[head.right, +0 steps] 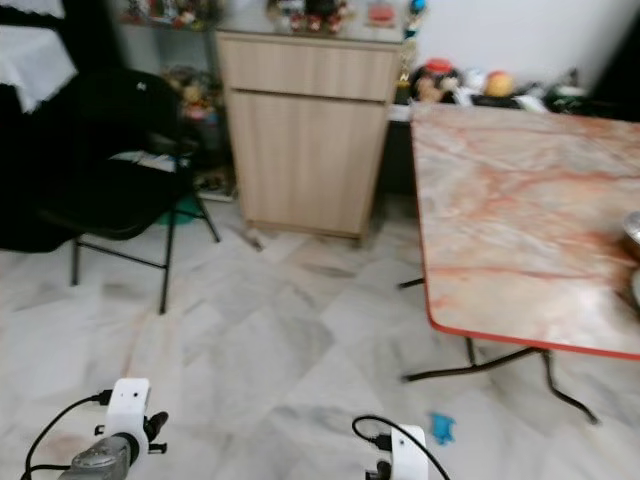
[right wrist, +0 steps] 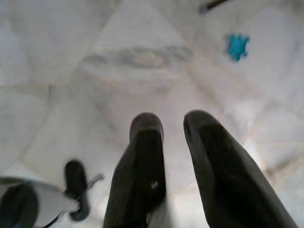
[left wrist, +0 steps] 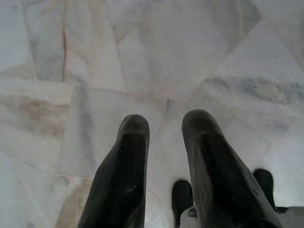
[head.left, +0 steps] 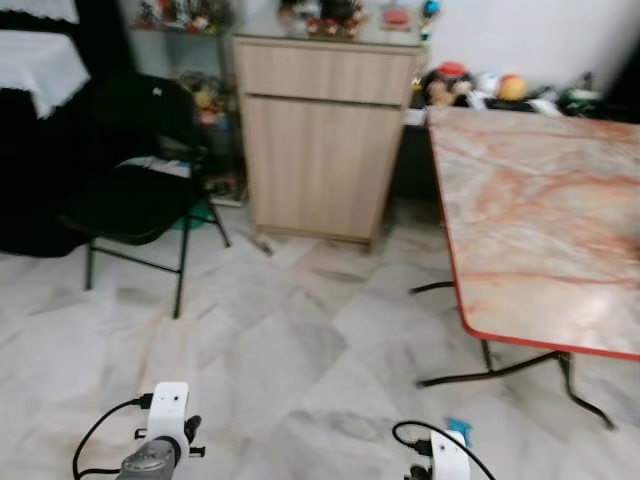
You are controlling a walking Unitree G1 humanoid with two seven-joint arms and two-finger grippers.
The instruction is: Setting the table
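The marble-tiled floor (head.left: 300,350) takes up most of the scene, pale grey with rust-coloured veins. On it, on the robot's right, stands the desk (head.left: 540,220), a folding one with a pink-and-cream marbled top, a red rim and thin black legs. At the far right edge of the desk, in the right eye view, part of a metal dish (head.right: 631,232) is cut off by the frame (too little of it shows to say more).

Left of the desk's far corner, against the wall, is a light wood cabinet (head.left: 320,140) with a drawer above a door; small figurines and toys sit on top of it and along the low shelf behind the desk, too blurred to identify. Further left of the desk, past the cabinet, is a black folding chair (head.left: 140,190).

A small blue scrap (head.right: 441,428) lies on the floor near the desk's front legs.

The left claw (left wrist: 159,130) and the right claw (right wrist: 173,128) both hang well above the tiles, each released with a gap between its fingers, grasping nothing.

No writing or brand marks can be read anywhere.
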